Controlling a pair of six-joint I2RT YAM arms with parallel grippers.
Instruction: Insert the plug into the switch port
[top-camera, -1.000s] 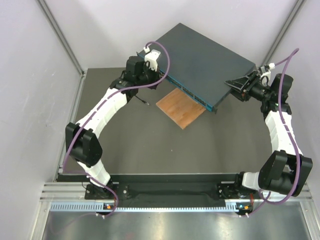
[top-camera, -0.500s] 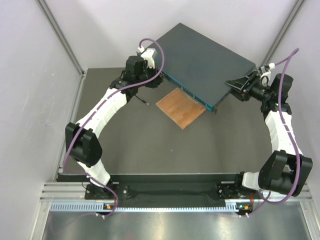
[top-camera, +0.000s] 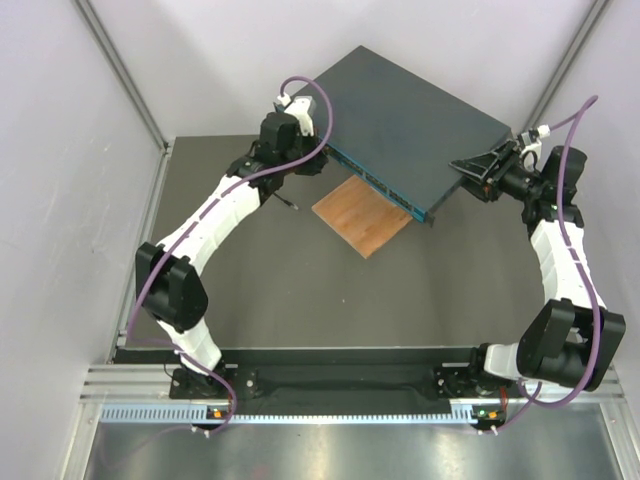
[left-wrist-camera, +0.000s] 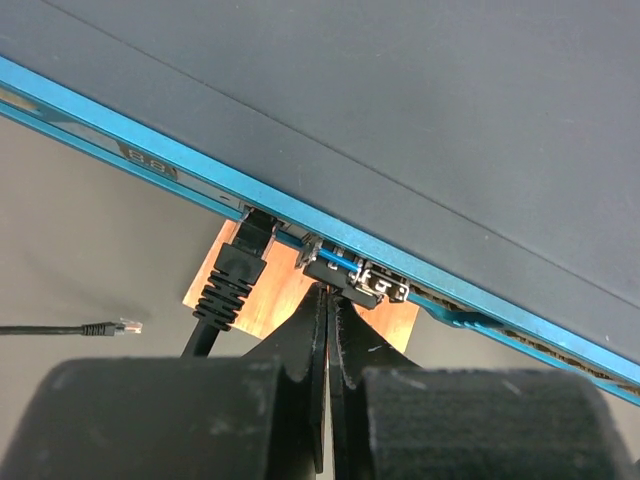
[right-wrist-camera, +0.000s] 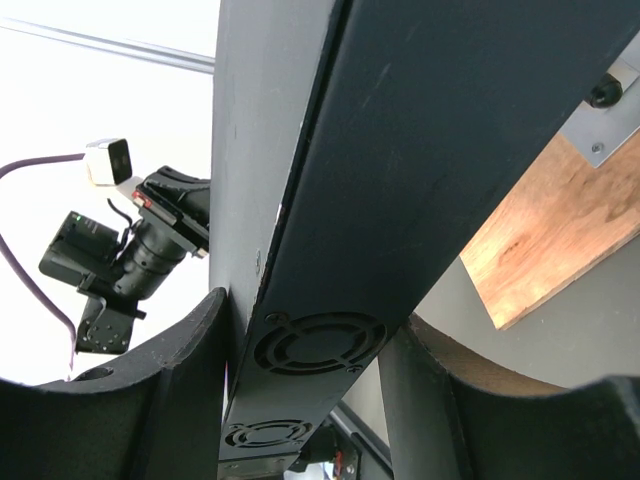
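Note:
The dark blue-grey switch (top-camera: 410, 120) lies tilted, its teal front face (left-wrist-camera: 150, 150) running across the left wrist view. A black-booted plug (left-wrist-camera: 238, 270) stands in a switch port (left-wrist-camera: 258, 214), its tip hidden inside. Another pale connector (left-wrist-camera: 127, 325) on a thin black cable lies loose on the table. My left gripper (left-wrist-camera: 328, 292) is shut with nothing between its fingers, its tips just under the teal face to the right of the seated plug. My right gripper (right-wrist-camera: 310, 400) is shut on the switch's (right-wrist-camera: 400, 130) fan end, one finger on each side.
A brown wooden square board (top-camera: 362, 215) lies on the dark table under the switch's front edge. It also shows behind the plug as the board (left-wrist-camera: 280, 300). Pale walls with metal rails enclose the table at the back and both sides.
My left wrist has turned and shifted slightly right along the switch's front face. The right arm and the switch have not moved.

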